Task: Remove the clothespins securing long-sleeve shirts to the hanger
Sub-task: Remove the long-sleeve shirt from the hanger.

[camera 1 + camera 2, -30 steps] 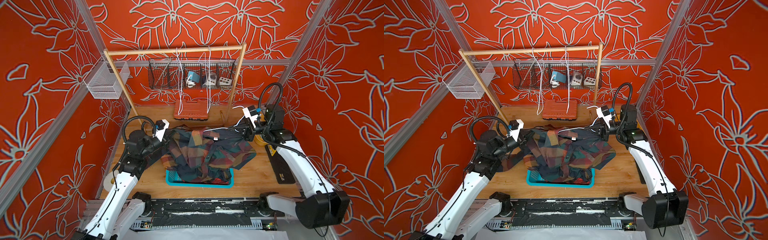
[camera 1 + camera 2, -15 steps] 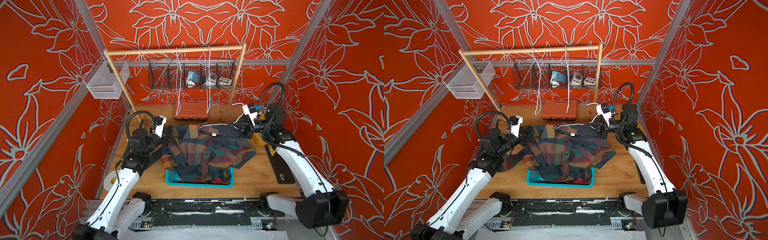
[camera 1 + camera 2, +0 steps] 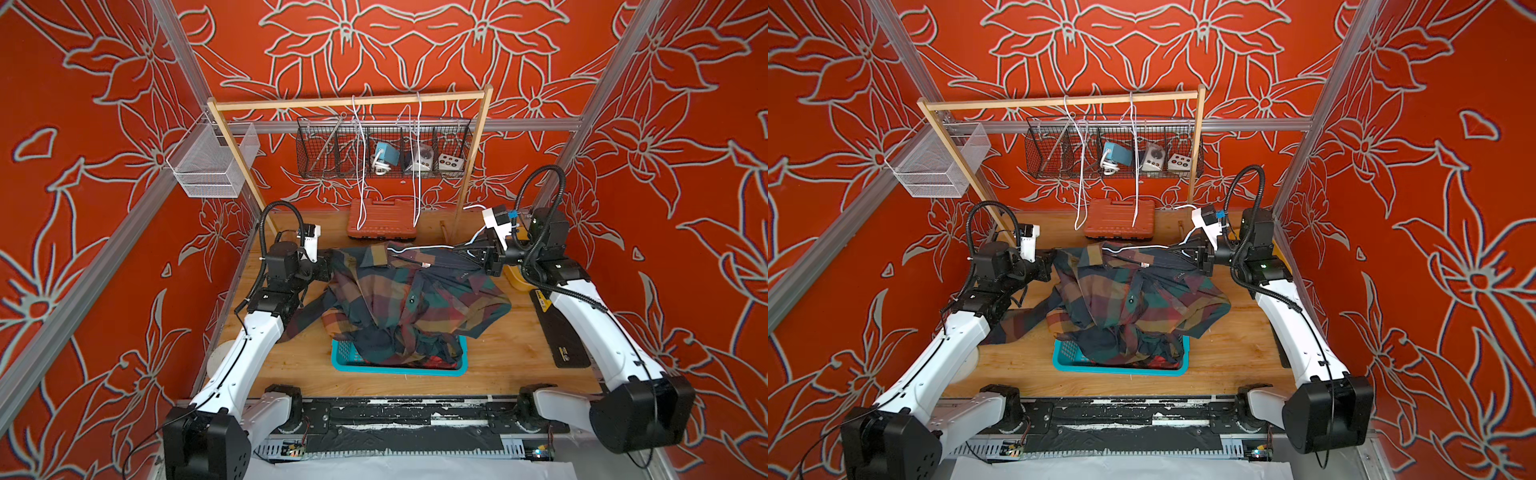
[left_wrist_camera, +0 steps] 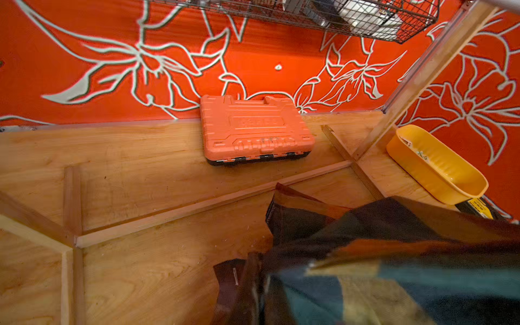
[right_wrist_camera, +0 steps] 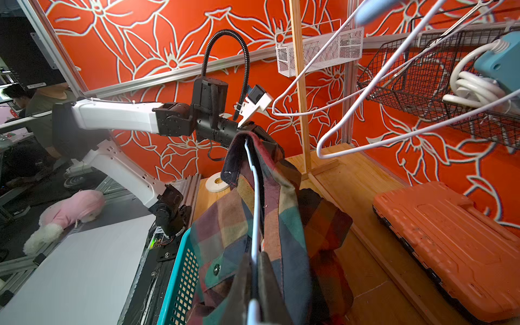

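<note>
A dark plaid long-sleeve shirt (image 3: pixel 409 291) (image 3: pixel 1125 291) hangs stretched on a thin white hanger (image 3: pixel 419 247) (image 5: pixel 255 202) between my two grippers, its tail draped into the teal basket (image 3: pixel 399 369). My left gripper (image 3: pixel 328 266) (image 4: pixel 254 292) is shut on the shirt's shoulder. My right gripper (image 3: pixel 471 250) (image 5: pixel 256 271) is shut on the hanger wire at the other shoulder. A small pale piece (image 3: pixel 424 264) sits near the collar; I cannot tell whether it is a clothespin. More plaid cloth, some red-and-black (image 3: pixel 432 362), lies in the basket.
A wooden rack (image 3: pixel 353 101) at the back carries two bare white hangers (image 3: pixel 362 166) before a black wire basket (image 3: pixel 384 145). An orange tool case (image 3: pixel 382 218) lies under it. A yellow tub (image 4: pixel 436 166) and black pad (image 3: pixel 559 328) are at the right, a tape roll (image 3: pixel 216 361) at the left.
The left gripper has carried its shoulder of the shirt toward the back; the right has stayed nearly still. The left arm's elbow has drawn in. Both grips are unchanged.
</note>
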Robot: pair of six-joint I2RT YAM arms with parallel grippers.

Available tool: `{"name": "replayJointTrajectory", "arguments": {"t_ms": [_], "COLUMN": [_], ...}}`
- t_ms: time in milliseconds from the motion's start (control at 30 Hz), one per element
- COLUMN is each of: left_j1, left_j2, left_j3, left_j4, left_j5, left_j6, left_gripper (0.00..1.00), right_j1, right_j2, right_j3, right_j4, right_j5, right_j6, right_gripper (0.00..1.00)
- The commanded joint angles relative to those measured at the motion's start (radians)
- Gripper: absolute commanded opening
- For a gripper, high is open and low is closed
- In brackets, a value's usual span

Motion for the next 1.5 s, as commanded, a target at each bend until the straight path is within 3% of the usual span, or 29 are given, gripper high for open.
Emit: {"name": "replayJointTrajectory", "arguments": {"t_ms": [0,167,300,333,400,433,633,1167,1467], "left_j1": [0.037,0.037,0.032,0.026,0.02,0.016,-0.06,-0.175,-0.245], "left_j2": [0.004,-0.005,-0.095,-0.14,-0.212,-0.246,-0.34,-0.196,-0.155], "left_j3": [-0.004,-0.015,-0.021,-0.039,-0.091,-0.102,-0.157,-0.046,-0.031], "left_j4": [-0.043,-0.059,0.004,0.049,0.139,0.154,0.186,0.122,0.039], "left_j5": [-0.099,-0.059,0.11,0.184,0.286,0.34,0.414,0.371,0.355], "left_j6": [-0.035,-0.029,0.025,0.031,0.034,0.051,0.137,0.266,0.334], "left_gripper": [0.0,0.0,0.02,0.15,0.3,0.35,0.61,0.61,0.56], "right_j1": [-0.019,-0.057,-0.055,-0.055,-0.054,-0.053,-0.051,0.015,0.016], "right_j2": [-0.014,-0.015,-0.011,-0.009,-0.001,-0.001,0.006,-0.022,-0.028], "right_j3": [0.001,0.0,-0.01,-0.011,-0.006,-0.005,-0.002,0.021,0.026], "right_j4": [0.011,0.045,0.052,0.053,0.054,0.054,0.057,-0.024,-0.028], "right_j5": [-0.053,-0.064,-0.061,-0.061,-0.071,-0.071,-0.079,-0.087,-0.099], "right_j6": [-0.023,0.015,0.021,0.02,0.021,0.02,0.022,-0.043,-0.05], "right_gripper": [0.0,0.0,0.0,0.0,0.0,0.0,0.0,0.0,0.0]}}
